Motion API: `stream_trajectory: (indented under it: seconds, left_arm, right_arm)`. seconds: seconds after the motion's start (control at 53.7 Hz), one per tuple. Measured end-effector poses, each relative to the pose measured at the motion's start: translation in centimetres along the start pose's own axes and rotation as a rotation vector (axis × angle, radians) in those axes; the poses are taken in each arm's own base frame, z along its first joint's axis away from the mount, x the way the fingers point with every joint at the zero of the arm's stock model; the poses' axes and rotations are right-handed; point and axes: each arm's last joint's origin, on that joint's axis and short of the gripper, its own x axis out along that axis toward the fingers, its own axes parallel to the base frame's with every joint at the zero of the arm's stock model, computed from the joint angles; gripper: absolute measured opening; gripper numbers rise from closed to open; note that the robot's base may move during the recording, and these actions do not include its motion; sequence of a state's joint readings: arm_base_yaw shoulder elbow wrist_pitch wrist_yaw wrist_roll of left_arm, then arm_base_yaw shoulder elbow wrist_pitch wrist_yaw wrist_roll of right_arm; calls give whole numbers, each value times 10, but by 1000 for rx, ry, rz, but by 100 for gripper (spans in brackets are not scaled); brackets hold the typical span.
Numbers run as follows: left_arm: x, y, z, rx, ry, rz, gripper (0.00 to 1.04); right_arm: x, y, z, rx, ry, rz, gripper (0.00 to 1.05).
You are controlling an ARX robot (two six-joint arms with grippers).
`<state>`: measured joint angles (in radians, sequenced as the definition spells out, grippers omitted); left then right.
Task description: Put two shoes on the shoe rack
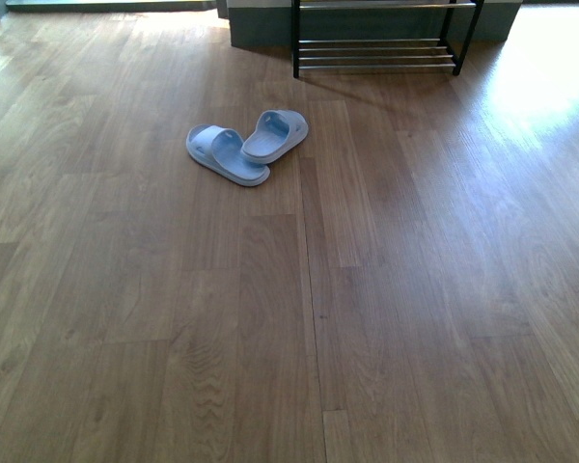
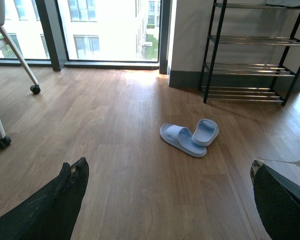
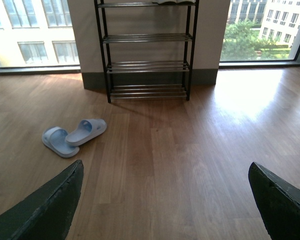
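At left, jaws spread wide, gripping nothing. On the wooden floor (image 1: 386, 318), left of centre, two pale blue slides (image 1: 228, 155), touching at an angle. Farther back and rightward, well apart from them, the shoe rack (image 1: 374, 55). At right, jaws likewise wide, empty.

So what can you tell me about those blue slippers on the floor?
The pair of pale blue slides looks like soft moulded foam, each with one wide strap and an open toe. Both lie sole-down on the brown wooden plank floor, in front of the black-framed shoe rack with silver rods, apart from it. They form a V, one slide's end seemingly resting on the other. Nothing else touches them.
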<state>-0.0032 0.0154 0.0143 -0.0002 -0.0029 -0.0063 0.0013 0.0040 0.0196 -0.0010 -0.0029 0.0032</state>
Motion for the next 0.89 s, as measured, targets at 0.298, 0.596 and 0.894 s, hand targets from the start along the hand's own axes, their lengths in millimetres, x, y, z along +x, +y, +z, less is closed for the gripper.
stream_trajectory:
  seconds: [0.298,0.596,0.894]
  left_arm:
    - [0,0,0,0,0,0,95]
    - [0,0,0,0,0,-1,95]
    - [0,0,0,0,0,0,95]
  right_arm:
    - [0,0,0,0,0,-2,96]
    - [0,0,0,0,0,-2,96]
    - [0,0,0,0,0,-2,96]
